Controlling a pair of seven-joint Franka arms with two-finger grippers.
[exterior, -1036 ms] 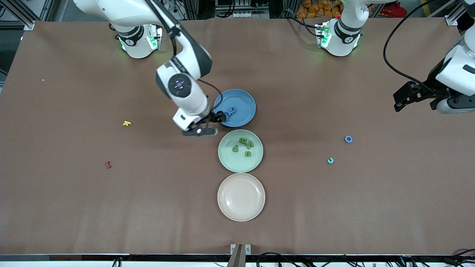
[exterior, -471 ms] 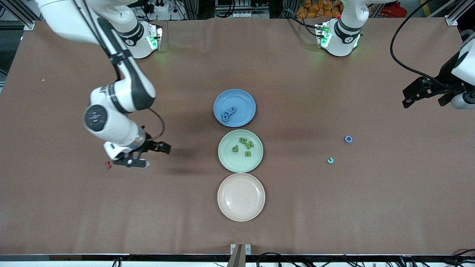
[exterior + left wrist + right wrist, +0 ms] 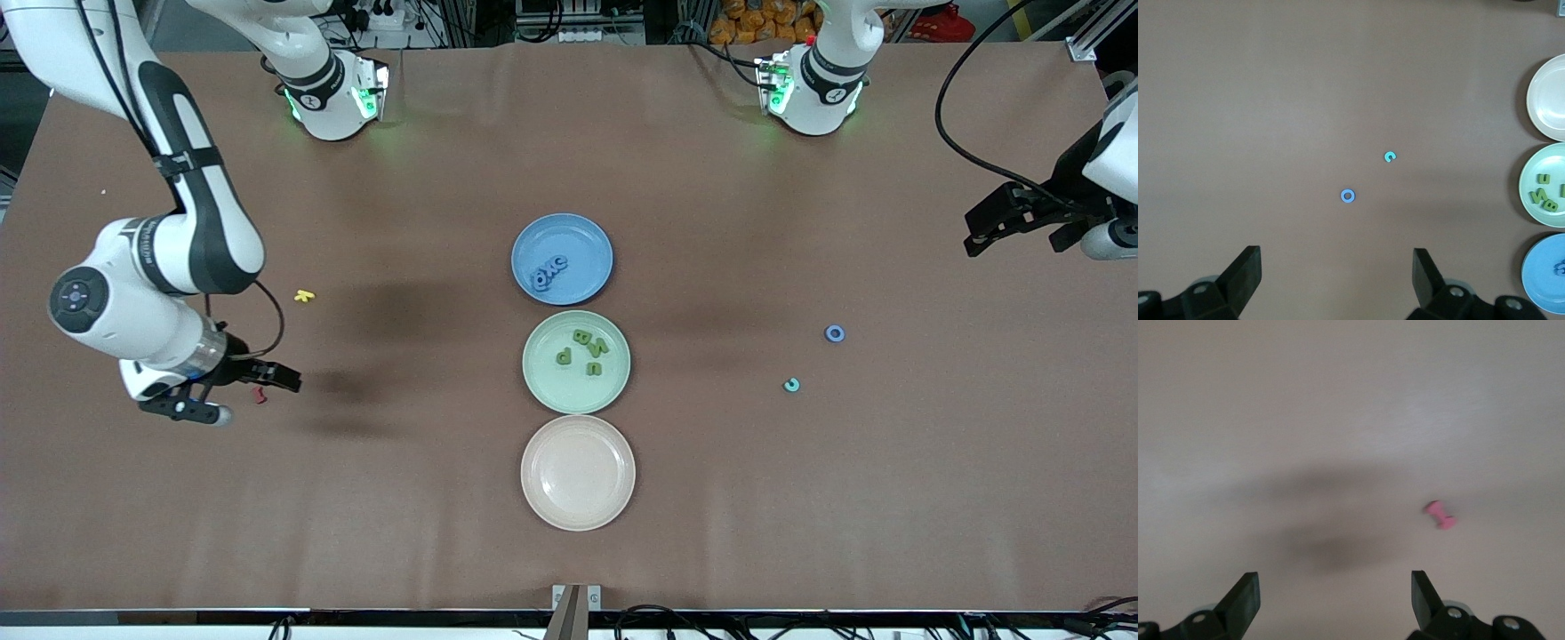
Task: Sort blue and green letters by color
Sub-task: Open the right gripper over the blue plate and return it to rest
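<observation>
Three blue letters (image 3: 548, 271) lie in the blue plate (image 3: 587, 240). Several green letters (image 3: 587, 351) lie in the pale green plate (image 3: 547, 387), which is nearer the camera. A blue ring-shaped letter (image 3: 834, 333) (image 3: 1348, 195) and a teal letter (image 3: 791, 384) (image 3: 1389, 157) lie loose on the mat toward the left arm's end. My left gripper (image 3: 1016, 244) (image 3: 1337, 267) hangs open and empty high over that end. My right gripper (image 3: 252, 402) (image 3: 1333, 593) is open and empty over the mat at the right arm's end, beside a small red letter (image 3: 260, 396) (image 3: 1441, 515).
An empty beige plate (image 3: 578, 472) sits nearest the camera in the row of plates. A small yellow letter (image 3: 304, 296) lies on the mat toward the right arm's end. In the left wrist view the green plate (image 3: 1531, 167) and the blue plate (image 3: 1538, 283) show at the edge.
My right arm has swung away from the blue plate to the right arm's end, and is still moving, now beside the red letter. My left gripper drew back slightly toward its end, then held still.
</observation>
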